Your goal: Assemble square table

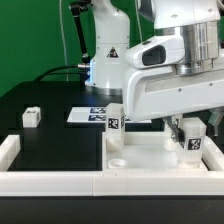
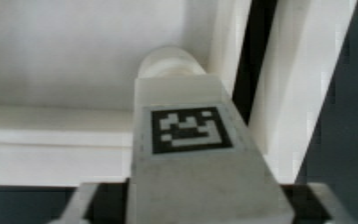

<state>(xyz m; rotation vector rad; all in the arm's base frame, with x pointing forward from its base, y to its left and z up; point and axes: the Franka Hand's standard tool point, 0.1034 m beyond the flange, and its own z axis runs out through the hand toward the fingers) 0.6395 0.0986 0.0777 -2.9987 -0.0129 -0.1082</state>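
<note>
The white square panel (image 1: 150,158) lies at the front of the black table, against the rails. One white tagged leg (image 1: 115,121) stands upright at the panel's far corner on the exterior view's left. My gripper (image 1: 190,133) is shut on a second tagged leg (image 1: 193,146) and holds it upright over the panel's corner on the exterior view's right. In the wrist view this leg (image 2: 190,130) fills the middle between my fingers (image 2: 98,203), and its far end points at the panel (image 2: 60,60) beside the raised rim. A third leg (image 1: 30,116) lies loose on the table at the left.
Low white border rails (image 1: 50,181) run along the front and the left edge. The marker board (image 1: 88,115) lies flat behind the panel. The robot base (image 1: 105,60) stands at the back.
</note>
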